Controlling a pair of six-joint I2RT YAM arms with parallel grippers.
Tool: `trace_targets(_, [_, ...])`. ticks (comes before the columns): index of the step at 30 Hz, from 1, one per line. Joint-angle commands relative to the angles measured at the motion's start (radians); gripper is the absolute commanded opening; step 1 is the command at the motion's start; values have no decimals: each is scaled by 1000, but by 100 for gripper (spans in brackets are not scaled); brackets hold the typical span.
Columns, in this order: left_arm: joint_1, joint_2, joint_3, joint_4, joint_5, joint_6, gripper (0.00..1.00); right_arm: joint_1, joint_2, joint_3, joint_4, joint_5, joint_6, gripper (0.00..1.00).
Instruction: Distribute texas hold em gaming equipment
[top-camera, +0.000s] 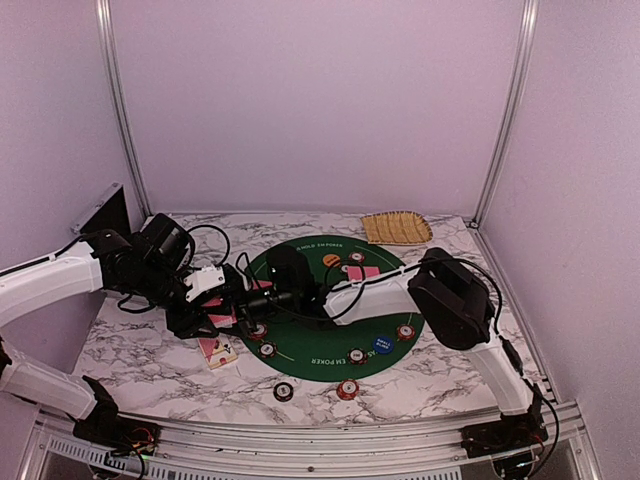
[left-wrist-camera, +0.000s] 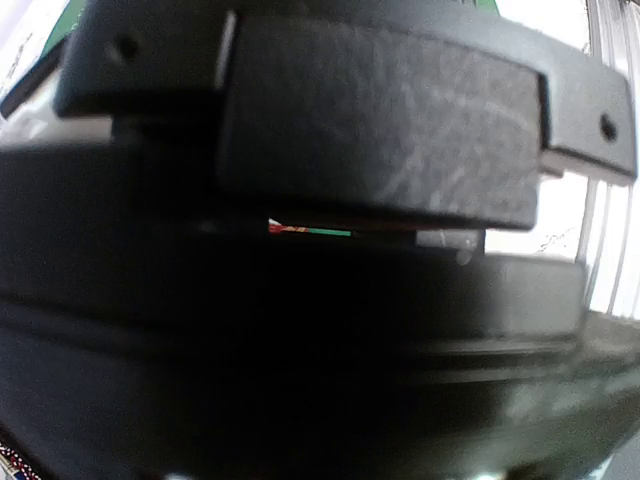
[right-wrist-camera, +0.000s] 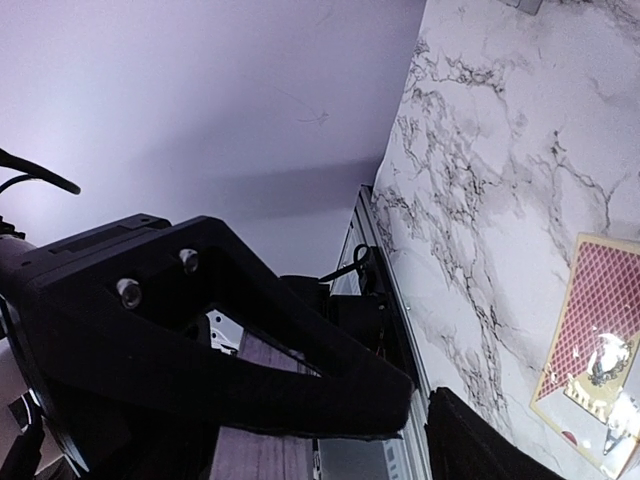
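Note:
Red-backed playing cards show at my left gripper, which is shut on them at the left rim of the green mat. My right gripper reaches across the mat to the same spot; its fingers stand wide apart with nothing seen between them. More red-backed cards lie on the marble just left of the mat. Another pair of cards lies on the mat. Poker chips, an orange button and a blue button sit around the mat. Dark gripper parts fill the left wrist view.
Two chips lie on the marble in front of the mat. A tan woven tray stands at the back right. Cables trail behind the left arm. Metal frame posts and purple walls close in the table.

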Motion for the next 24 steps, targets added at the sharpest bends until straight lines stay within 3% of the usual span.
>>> trace_targets(1, [7,2,27,-2,19,-4,2,11,21,40,-3,-13,7,75])
trace_targets(5, [7,2,26,-1,20,-1,2,11,21,37,-17,-17,-3,73])
trace_targets(12, [7,-2,26,-2,19,-1,2,-6,8,-7,-41,-11,-24,60])
trace_targets(24, [7,-1,26,-2,23,-2,2,-44,-83,-147,-52,4,-72,56])
